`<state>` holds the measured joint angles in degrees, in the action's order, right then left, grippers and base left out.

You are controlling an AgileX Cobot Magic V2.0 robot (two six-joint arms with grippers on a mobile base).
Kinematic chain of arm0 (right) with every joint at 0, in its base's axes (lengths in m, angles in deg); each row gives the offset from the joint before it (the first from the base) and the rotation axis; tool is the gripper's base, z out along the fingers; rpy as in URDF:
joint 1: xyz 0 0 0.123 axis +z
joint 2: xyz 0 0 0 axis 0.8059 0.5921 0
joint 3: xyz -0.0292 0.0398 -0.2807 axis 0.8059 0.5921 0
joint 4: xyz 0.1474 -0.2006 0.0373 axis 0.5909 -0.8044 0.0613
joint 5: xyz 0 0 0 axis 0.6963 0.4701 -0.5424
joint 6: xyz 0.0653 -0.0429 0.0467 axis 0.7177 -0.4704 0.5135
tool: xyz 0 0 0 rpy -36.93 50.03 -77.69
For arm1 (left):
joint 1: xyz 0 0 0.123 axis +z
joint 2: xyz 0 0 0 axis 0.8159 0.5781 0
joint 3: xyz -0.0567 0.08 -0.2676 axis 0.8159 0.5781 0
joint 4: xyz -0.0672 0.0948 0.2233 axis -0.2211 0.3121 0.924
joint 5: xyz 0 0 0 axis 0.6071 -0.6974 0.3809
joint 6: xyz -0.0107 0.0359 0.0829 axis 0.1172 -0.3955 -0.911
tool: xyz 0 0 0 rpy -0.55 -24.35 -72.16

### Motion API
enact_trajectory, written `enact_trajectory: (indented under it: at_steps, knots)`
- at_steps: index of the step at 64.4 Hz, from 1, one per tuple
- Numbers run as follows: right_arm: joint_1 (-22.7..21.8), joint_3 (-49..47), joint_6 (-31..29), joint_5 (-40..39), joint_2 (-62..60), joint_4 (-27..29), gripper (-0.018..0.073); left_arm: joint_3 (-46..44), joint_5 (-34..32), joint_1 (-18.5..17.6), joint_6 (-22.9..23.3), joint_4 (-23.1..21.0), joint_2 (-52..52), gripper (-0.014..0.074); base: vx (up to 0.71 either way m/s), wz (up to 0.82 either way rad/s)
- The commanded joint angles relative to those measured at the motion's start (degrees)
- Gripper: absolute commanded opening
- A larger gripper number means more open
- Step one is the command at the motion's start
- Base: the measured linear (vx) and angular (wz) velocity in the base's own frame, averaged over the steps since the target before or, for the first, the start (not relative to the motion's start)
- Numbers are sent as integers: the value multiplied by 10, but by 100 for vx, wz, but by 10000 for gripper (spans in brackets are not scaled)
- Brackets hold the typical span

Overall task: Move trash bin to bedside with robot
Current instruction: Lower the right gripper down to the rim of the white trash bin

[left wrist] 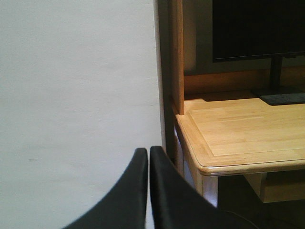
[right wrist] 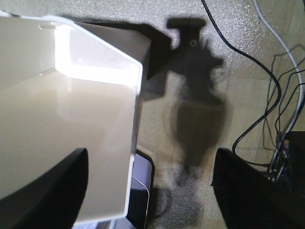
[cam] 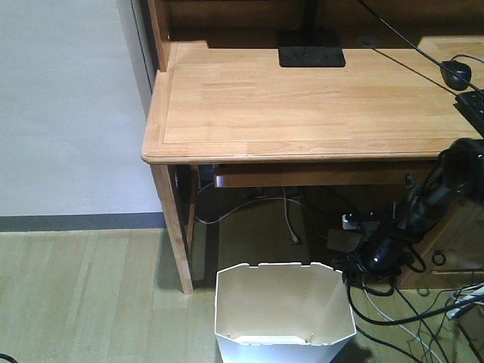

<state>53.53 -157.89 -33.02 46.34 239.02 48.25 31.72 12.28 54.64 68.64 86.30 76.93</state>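
Note:
The white trash bin (cam: 283,314) stands on the wooden floor in front of the desk, its cream inside empty. My right arm (cam: 423,200) reaches down beside the bin's right rim. In the right wrist view the right gripper (right wrist: 151,157) is open and straddles the bin's right wall (right wrist: 136,119). One finger (right wrist: 52,186) is over the cream inside, the other (right wrist: 248,191) is outside over the floor. My left gripper (left wrist: 148,150) is shut on nothing and faces the white wall beside the desk corner. The bedside is out of view.
A light wooden desk (cam: 302,98) fills the back, with its leg (cam: 175,234) left of the bin. On the desk are a monitor stand (cam: 311,57), a mouse (cam: 455,73) and a keyboard edge (cam: 473,106). Loose black cables (cam: 393,302) and a power strip (cam: 355,221) lie to the right.

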Motion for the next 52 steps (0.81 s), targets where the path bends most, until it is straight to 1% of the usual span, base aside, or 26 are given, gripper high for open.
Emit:
enact_trajectory:
  at_steps: [1,12,34,52]
  knots:
    - [1,-28,-9,-6,2,3,517,7,-43,-4,8,-5,-9,-6,0,0]
    - [1,-58,-9,-16,55,8,517,7,-43,-4,8,-5,-9,-6,0,0]
    - [1,-120,-12,-10,124,14,517,7,-43,-4,8,-5,-9,-6,0,0]
    - [1,-183,-14,43,171,15,508,7,-43,-4,8,-5,-9,-6,0,0]
